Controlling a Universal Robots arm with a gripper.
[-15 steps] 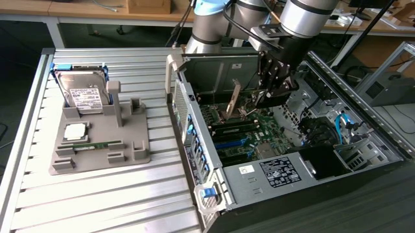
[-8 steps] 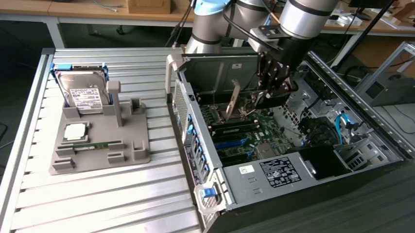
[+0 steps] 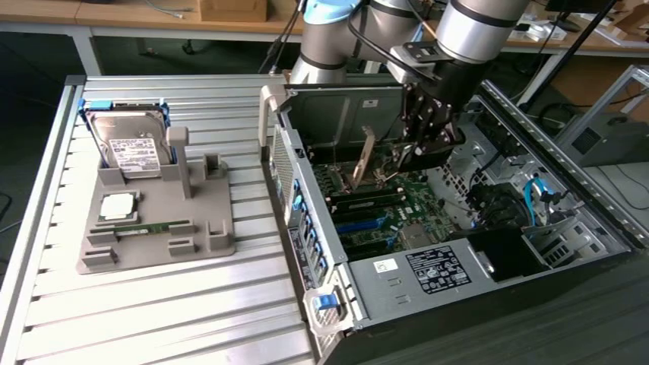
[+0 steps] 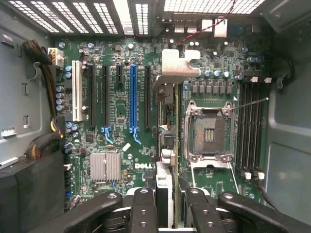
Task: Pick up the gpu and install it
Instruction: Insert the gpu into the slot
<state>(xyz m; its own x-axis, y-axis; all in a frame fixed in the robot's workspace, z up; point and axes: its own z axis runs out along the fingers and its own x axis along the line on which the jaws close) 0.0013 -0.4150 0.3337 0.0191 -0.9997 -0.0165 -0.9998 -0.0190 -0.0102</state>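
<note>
The gpu (image 4: pixel 166 131) hangs edge-on in the gripper (image 4: pixel 167 204), clamped, above the motherboard (image 4: pixel 121 97) inside the case (image 3: pixel 426 274).

Ribbed metal table (image 3: pixel 152 304) carries an open computer case (image 3: pixel 406 296); just beside the case, a grey holder tray (image 3: pixel 152 243), seemingly lying flat.

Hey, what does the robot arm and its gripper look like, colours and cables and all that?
The arm is built of silver-grey metal tubes with a light blue cap on one joint. A black cable runs along it toward the wrist. The gripper is black, boxy and mechanical. In the wrist view its black linkage arms carry round silver pivot bolts, and the jaws are narrow black bars.
</note>
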